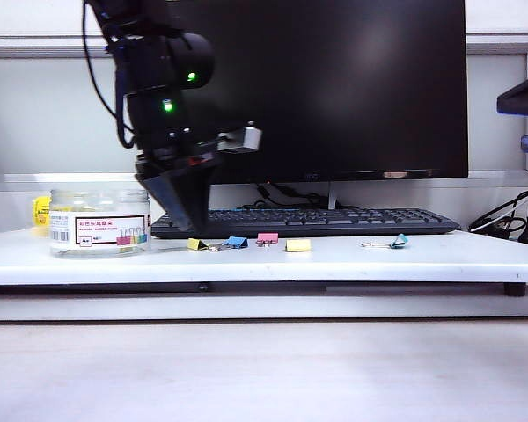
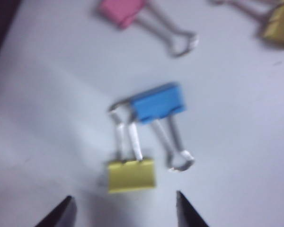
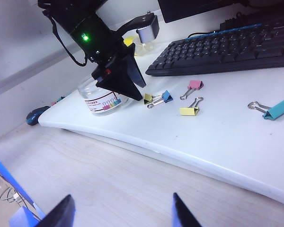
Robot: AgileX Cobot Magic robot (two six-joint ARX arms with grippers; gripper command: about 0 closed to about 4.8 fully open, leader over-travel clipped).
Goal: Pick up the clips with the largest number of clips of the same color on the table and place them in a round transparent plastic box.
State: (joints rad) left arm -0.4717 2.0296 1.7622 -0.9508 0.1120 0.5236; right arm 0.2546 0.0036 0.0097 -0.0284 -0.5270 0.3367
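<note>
Step in hand: approach for the pick, nothing gripped yet. Going L to R. The round transparent plastic box sits off to my left gripper's outer side, close by on the white shelf; whether it already holds clips I can't tell.

My left gripper hangs low over the shelf, fingers pointing down at a slant, jaws spread apart w/ nothing between them. In the left wrist view the fingertips frame the nearest yellow clip: it lies just ahead of the gap, not yet inside. Its wire handles run toward the blue clip just beyond, maybe touching.

Next move, as I judge it: ease fwd and down so the yellow body sits between the pads, close w/o catching the blue one, then lift toward the box.

Further out: pink clip, a second yellow clip, then a teal clip well away.

My right gripper is parked off the shelf above the wood table top, jaws apart, empty.
</note>
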